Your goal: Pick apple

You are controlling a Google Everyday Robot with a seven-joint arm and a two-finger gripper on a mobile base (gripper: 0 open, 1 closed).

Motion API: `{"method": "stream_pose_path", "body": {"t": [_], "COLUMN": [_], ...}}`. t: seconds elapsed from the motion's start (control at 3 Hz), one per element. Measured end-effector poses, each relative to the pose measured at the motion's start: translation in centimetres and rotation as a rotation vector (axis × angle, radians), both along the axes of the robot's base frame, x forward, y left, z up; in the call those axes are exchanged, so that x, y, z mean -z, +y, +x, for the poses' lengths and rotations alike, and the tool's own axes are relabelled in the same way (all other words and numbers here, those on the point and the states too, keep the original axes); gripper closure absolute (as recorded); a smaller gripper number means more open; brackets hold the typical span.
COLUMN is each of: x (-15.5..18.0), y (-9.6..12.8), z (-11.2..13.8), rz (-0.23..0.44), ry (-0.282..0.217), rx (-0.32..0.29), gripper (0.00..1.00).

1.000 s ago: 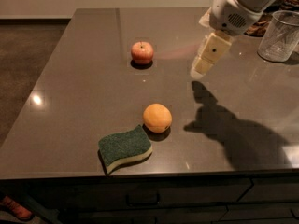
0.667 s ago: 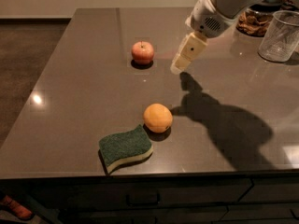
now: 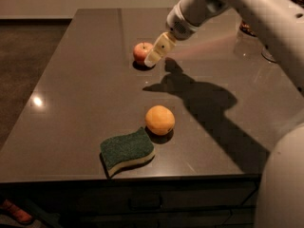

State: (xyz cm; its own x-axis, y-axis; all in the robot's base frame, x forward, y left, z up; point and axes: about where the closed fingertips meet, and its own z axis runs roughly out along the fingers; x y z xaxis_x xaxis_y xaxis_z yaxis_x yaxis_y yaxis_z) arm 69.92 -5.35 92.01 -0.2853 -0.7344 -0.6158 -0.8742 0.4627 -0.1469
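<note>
The apple [image 3: 142, 52] is small, red-pink with yellowish patches, and sits on the dark table [image 3: 71, 103] at the back centre. My gripper [image 3: 156, 52] reaches in from the upper right on a white arm and hangs just to the right of the apple, its cream tip close to the fruit and partly overlapping it in view. Nothing is held.
An orange [image 3: 159, 120] sits nearer the front, with a green and yellow sponge [image 3: 127, 151] just left of it by the front edge. A clear glass [image 3: 249, 32] and other items stand at the back right. My arm casts a wide shadow over the table's middle right.
My gripper has swung left across the table, from the right side near the glass to right beside the apple. The apple, orange and sponge have not moved.
</note>
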Motion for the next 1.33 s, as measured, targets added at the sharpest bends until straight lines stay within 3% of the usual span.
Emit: {"method": "stream_pose_path", "body": {"t": [0.67,1.0,1.33], "x": [3.0,4.6,5.2], "y": [2.6,4.1,5.3], "z": [2.9,3.6,3.8], "rz": [0.032,0.041,0.051], "ry": [0.042,0.072,0.091], "rx": [0.029,0.015,-0.009], "gripper": [0.0,0.03,0.21]}}
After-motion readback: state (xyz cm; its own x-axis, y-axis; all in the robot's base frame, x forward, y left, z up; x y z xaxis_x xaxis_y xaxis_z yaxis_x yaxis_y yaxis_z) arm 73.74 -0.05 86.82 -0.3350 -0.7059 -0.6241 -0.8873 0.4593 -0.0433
